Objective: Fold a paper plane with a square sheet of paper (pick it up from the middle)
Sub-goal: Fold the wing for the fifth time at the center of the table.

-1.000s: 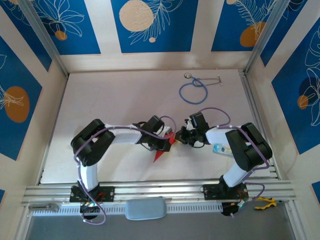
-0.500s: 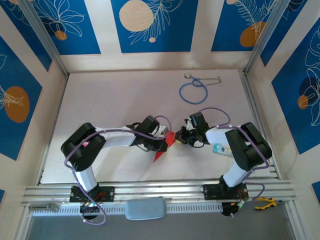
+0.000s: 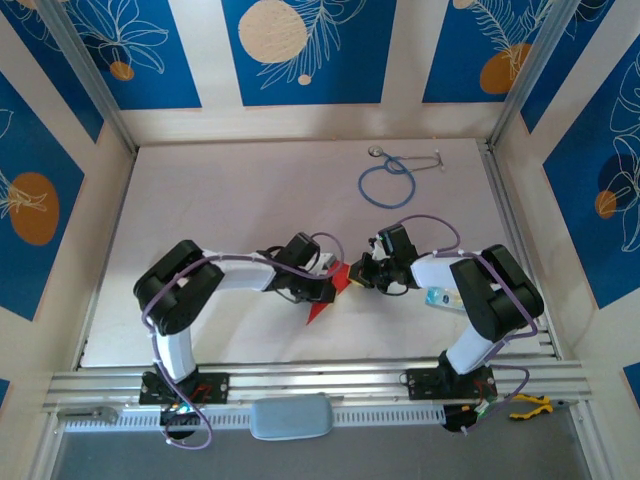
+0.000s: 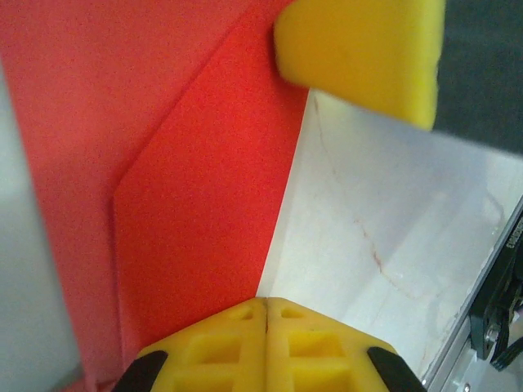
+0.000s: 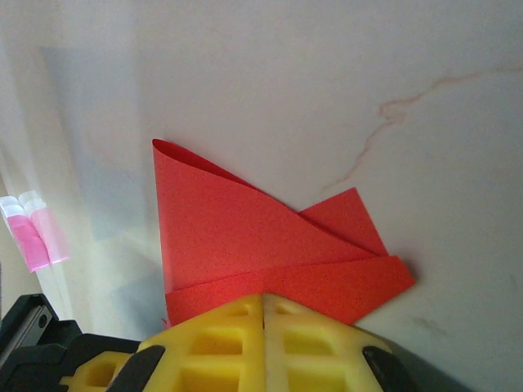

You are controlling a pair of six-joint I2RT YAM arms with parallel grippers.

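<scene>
1. Square sheet of paper [image 3: 321, 305], already folded into layered red flaps, is sitting between both hands at the near middle of the surface [image 3: 230, 210].
2. Left hand [image 4: 265, 327] and right hand [image 5: 263, 327] are each pinching one of its edges, fingers pressed together.
3. Creasing well is likely calling for gentle, even tension, with the edges staying aligned to avoid tearing.

both arms are bending at the elbow and reaching inward, wrists nearly meeting. the left gripper [image 3: 326, 289] is pressing its jaws together; the right gripper [image 3: 358, 276] is pinching the paper [image 5: 245, 237], jaws closed.
</scene>
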